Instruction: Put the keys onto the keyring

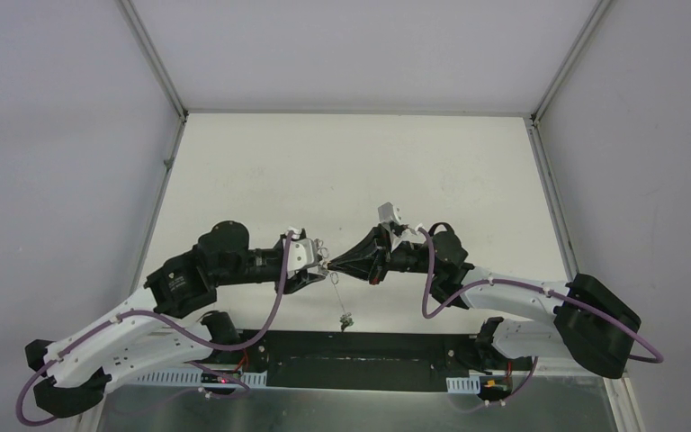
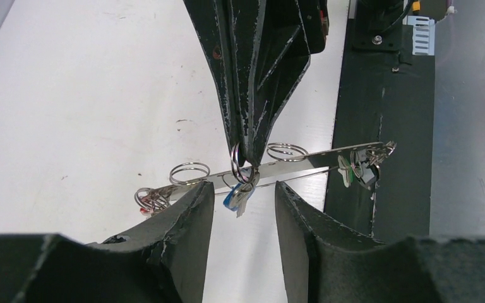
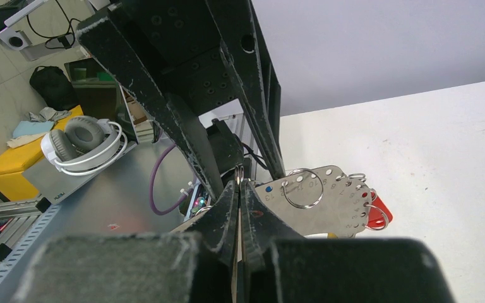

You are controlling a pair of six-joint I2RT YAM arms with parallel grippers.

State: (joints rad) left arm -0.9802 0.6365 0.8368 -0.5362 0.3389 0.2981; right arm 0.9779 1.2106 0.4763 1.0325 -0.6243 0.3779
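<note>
Left wrist view: the left gripper (image 2: 244, 189) stands part open. Its matte black, rough-edged fingers (image 2: 183, 218) have a clear gap between them and grip nothing. Just beyond that gap the keyring (image 2: 319, 155) hangs in the air, seen edge-on as a thin flat strip of bright silver metal. The right wrist view shows it as a rounded plate with small numbered holes along its rim.

The right gripper (image 2: 247, 154), scuffed black and tapering to a point, reaches in from above with its jaws pinched tight on the keyring. A blue-tagged key (image 2: 236, 197) dangles just under those tips, level with the left jaws' gap. Thin wire split rings (image 2: 188, 172) stand up from the plate on either side of the closed tips. At the plate's end to the right of the left jaws hang a green-tagged key (image 2: 346, 174) and a black tag (image 2: 368, 174). At the opposite end is a small red-tagged key (image 2: 144, 203).

Below lies a smooth matte white table (image 2: 69, 95) with faint scuffs, edged by a black base plate (image 1: 369, 346). Pale grey walls (image 1: 54, 135) in aluminium framing enclose it. Behind the left gripper in the right wrist view, white and grey headphones (image 3: 82, 142) lie past a dull metal bench.
</note>
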